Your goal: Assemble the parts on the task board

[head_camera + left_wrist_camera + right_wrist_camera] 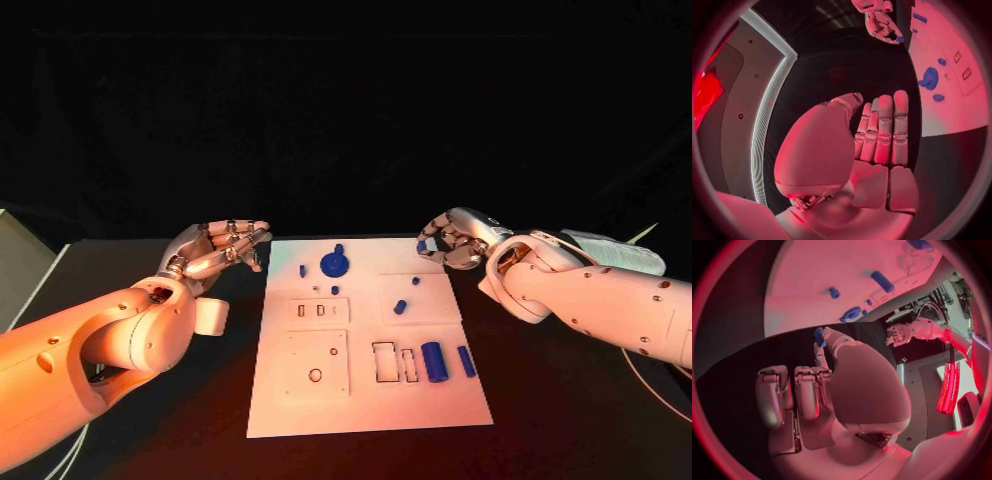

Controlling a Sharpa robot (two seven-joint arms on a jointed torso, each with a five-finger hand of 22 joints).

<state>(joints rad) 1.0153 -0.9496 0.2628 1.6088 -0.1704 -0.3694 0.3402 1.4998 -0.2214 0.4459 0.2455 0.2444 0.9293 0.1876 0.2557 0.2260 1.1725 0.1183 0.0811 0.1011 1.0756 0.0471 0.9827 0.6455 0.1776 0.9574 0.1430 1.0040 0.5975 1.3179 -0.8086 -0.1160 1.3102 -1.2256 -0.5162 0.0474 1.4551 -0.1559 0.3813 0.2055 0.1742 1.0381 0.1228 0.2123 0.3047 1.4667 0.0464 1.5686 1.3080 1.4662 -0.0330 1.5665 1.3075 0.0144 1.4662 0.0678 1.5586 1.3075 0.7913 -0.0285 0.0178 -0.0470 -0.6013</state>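
Task board w/ blue parts.
Right hand pinches a small blue part; left hand empty, fingers partly curled.

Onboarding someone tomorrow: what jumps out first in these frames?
The white task board at the middle of the black table, dotted with small blue parts, including a round one near its far edge. Then the two silver hands flanking the far end: the right hand pinches a small blue piece, while the left hand hovers beside the board holding nothing.
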